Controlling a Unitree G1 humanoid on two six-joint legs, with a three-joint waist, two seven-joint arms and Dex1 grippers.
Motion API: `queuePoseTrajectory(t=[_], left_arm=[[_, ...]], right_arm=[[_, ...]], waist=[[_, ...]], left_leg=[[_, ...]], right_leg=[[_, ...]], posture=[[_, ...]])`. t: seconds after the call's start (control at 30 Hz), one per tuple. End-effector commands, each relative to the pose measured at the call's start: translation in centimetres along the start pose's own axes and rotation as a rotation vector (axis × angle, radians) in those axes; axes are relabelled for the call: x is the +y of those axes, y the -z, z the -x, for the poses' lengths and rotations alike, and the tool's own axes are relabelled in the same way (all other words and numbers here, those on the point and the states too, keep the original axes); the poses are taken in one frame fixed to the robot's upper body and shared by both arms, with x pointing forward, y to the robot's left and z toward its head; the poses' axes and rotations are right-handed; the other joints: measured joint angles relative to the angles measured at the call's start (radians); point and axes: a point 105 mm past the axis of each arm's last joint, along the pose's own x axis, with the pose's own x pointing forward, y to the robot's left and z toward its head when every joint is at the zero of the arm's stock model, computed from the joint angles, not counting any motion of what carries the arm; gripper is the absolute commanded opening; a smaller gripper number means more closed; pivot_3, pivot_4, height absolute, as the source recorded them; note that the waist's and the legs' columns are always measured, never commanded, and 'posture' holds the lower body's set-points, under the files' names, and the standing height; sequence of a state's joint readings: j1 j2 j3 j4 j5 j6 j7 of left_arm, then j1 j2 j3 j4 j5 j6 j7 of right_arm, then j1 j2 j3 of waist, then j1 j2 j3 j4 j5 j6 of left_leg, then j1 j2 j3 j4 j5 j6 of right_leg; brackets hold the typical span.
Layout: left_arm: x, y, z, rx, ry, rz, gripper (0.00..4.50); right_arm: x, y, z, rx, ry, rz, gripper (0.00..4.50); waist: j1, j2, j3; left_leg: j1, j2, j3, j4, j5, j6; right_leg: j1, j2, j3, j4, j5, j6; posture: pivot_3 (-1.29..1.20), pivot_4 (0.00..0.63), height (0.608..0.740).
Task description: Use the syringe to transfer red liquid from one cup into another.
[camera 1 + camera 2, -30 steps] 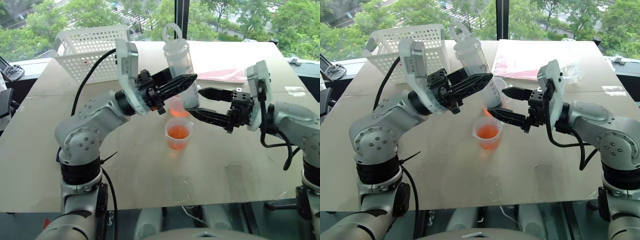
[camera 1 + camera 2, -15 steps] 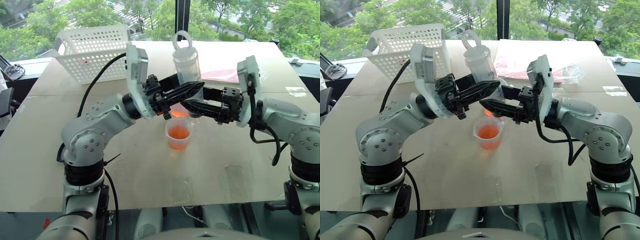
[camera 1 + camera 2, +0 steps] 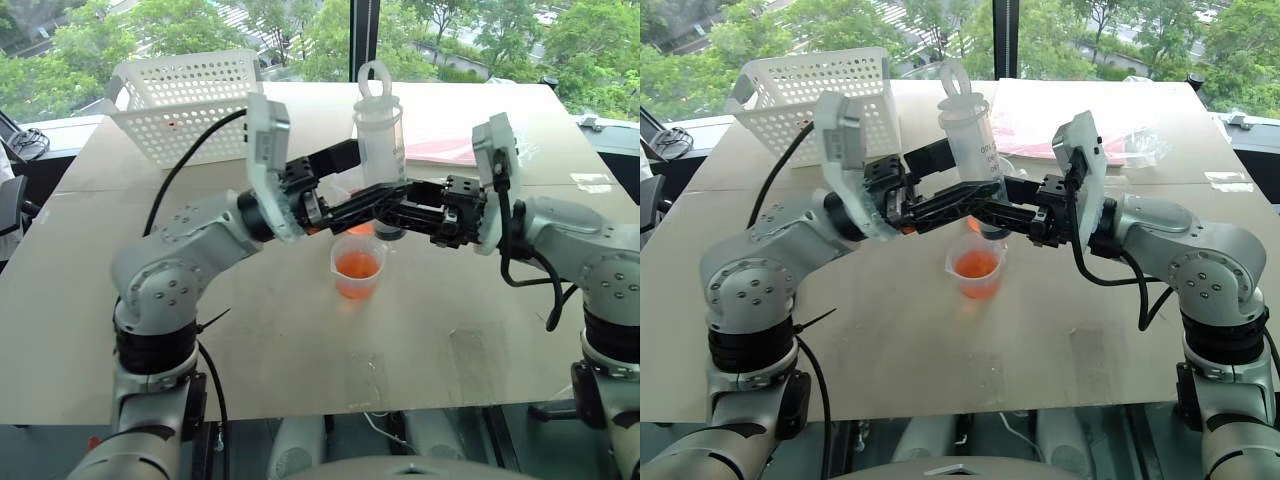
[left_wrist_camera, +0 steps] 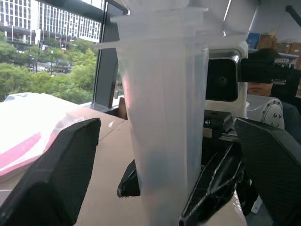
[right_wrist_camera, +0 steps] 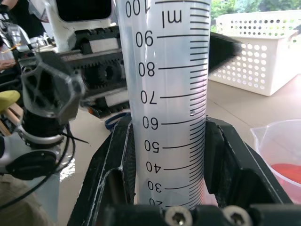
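The clear syringe (image 3: 378, 130) stands upright above the table, ring end up. My right gripper (image 3: 385, 215) is shut on its lower barrel; the right wrist view shows my fingers (image 5: 117, 165) pressing both sides of the graduated barrel (image 5: 169, 94). My left gripper (image 4: 164, 155) is open, with its fingers (image 4: 56, 174) wide on either side of the barrel and not touching it. The spouted cup (image 3: 358, 265) holding red liquid stands right below the syringe. The other cup (image 3: 973, 224) shows as a bit of red behind the grippers and is mostly hidden.
A white perforated basket (image 3: 185, 100) stands at the table's far left. A pink-red sheet in clear plastic (image 3: 440, 150) lies at the far right. The wooden table (image 3: 300, 350) ends near me, and a window runs behind its far edge.
My right gripper moved in from the right and shut on the syringe. My left gripper, which was holding it, has opened. The syringe went from tilted to upright.
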State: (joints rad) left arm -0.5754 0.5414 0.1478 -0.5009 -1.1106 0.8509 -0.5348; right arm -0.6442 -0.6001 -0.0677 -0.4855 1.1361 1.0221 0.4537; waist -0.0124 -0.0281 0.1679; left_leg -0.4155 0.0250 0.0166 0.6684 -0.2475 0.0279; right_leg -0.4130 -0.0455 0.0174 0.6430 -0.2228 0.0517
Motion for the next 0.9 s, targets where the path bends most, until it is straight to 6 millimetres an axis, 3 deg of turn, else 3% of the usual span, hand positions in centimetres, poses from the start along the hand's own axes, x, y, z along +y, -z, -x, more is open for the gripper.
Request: queuePoseTrajectory(t=[0.03, 0.23, 0.33, 0.47, 0.63, 0.9], left_arm=[[-0.2, -2.4, 2.4, -0.066, -0.062, 0.026, 4.5], [-1.9, -2.8, 5.3, -0.017, -0.092, 0.134, 4.5], [-4.0, -1.1, 7.1, 0.156, -0.094, 0.068, 4.5], [-5.9, 0.9, 8.8, 0.326, -0.074, 0.009, 4.5], [-6.9, 2.4, 9.6, 0.431, -0.052, -0.147, 4.5], [-6.9, 2.6, 9.4, 0.416, -0.035, -0.211, 4.5]], right_arm=[[-2.3, -1.0, 3.8, 0.014, 0.139, -0.064, 1.49], [-3.5, 0.6, 8.2, 0.197, 0.237, -0.262, 1.49], [-5.1, 3.2, 9.8, 0.327, 0.35, -0.331, 1.49], [-7.0, 5.8, 10.2, 0.406, 0.434, -0.391, 1.49], [-9.2, 9.5, 10.4, 0.513, 0.514, -0.459, 1.48], [-10.9, 11.9, 10.8, 0.624, 0.567, -0.48, 1.48]], waist=[[0.002, 0.0, 0.0], [-0.001, -0.001, 0.0], [-0.006, -0.001, 0.001], [-0.001, 0.0, 0.001], [0.003, 0.001, 0.001], [0.002, 0.002, 0.002]], left_leg=[[0.0, 0.0, 0.0, 0.0, 0.0, 0.0], [0.0, 0.001, 0.0, 0.0, 0.0, 0.0], [0.001, 0.001, 0.003, -0.001, 0.0, 0.0], [0.002, 0.001, 0.004, -0.001, 0.0, 0.0], [0.002, 0.0, 0.005, 0.0, 0.0, 0.0], [0.0, 0.0, 0.004, -0.002, 0.0, 0.0]], right_leg=[[0.0, 0.0, 0.0, 0.0, 0.0, 0.0], [0.0, -0.002, 0.0, -0.001, 0.0, 0.0], [-0.001, -0.001, 0.002, -0.001, 0.0, -0.001], [0.0, -0.001, 0.002, -0.001, -0.003, -0.004], [0.0, -0.001, 0.002, -0.001, -0.003, -0.004], [-0.001, -0.001, 0.002, -0.003, -0.003, -0.005]], posture=[[0.0, 0.15, 0.74], [0.0, 0.15, 0.74], [0.0, 0.15, 0.74], [0.0, 0.15, 0.74], [0.0, 0.15, 0.74], [0.0, 0.15, 0.74]])
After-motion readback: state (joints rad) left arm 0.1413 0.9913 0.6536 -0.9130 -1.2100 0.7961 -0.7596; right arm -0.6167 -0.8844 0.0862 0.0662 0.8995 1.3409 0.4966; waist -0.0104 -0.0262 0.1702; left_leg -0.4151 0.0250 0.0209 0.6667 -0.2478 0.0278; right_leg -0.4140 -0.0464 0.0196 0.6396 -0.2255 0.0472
